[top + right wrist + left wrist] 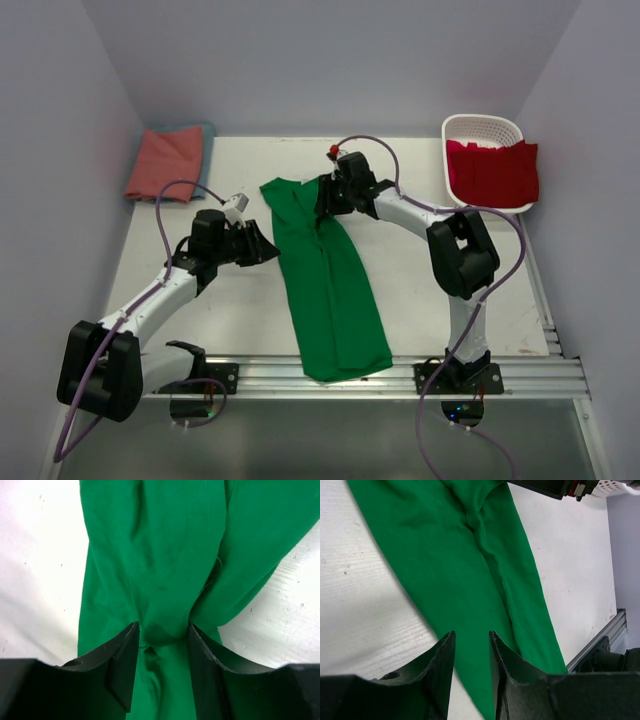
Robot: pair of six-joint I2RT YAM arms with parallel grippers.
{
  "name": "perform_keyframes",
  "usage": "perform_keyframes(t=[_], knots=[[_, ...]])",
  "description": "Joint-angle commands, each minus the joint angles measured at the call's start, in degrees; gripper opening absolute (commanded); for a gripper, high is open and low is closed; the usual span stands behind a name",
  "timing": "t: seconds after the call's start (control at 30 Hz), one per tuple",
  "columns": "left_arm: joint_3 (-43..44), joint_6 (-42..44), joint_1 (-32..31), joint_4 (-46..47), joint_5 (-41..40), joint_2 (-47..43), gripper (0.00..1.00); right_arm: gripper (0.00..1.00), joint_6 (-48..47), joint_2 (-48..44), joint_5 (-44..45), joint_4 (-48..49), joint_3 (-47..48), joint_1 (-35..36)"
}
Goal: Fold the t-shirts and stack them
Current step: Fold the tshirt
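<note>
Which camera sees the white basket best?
The top camera. It shows the whole white basket at the table's far right, a red shirt draped over it. The left wrist camera catches only a sliver of its lattice at the top edge. The right wrist camera shows none of it.

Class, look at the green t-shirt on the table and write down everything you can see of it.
The green t-shirt is plain bright green, soft matte cloth, folded lengthwise into a long narrow strip with a creased ridge down its middle. It lies flat on the white table, its near end reaching the metal rail. At its far end the right gripper stands with jaws apart astride a bunched fold. The left gripper hovers at its left edge, gripping nothing.
</note>
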Motion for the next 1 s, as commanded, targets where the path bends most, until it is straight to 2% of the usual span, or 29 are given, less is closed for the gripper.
perform_keyframes(t=[0.0,0.5,0.67,0.77,0.97], knots=[[0.3,1.13,-0.31,1.0,-0.38,-1.11,0.36,0.47,-1.86,0.21,2.95,-2.63,2.64,0.44],[0.12,0.87,-0.31,0.74,-0.38,-1.46,0.36,0.45,-4.32,1.52,10.68,-9.05,7.99,0.79],[0.12,0.87,-0.23,0.48,-0.56,-1.64,0.36,0.3,-4.33,1.88,10.07,-9.32,8.44,0.88],[0.21,0.95,-0.31,0.48,-0.56,-1.64,0.36,0.26,-3.89,2.31,9.63,-9.05,8.52,0.79],[0.13,1.48,-0.31,-0.31,-1.17,-2.25,0.36,0.41,-3.71,3.37,9.19,-9.84,9.05,1.05]])
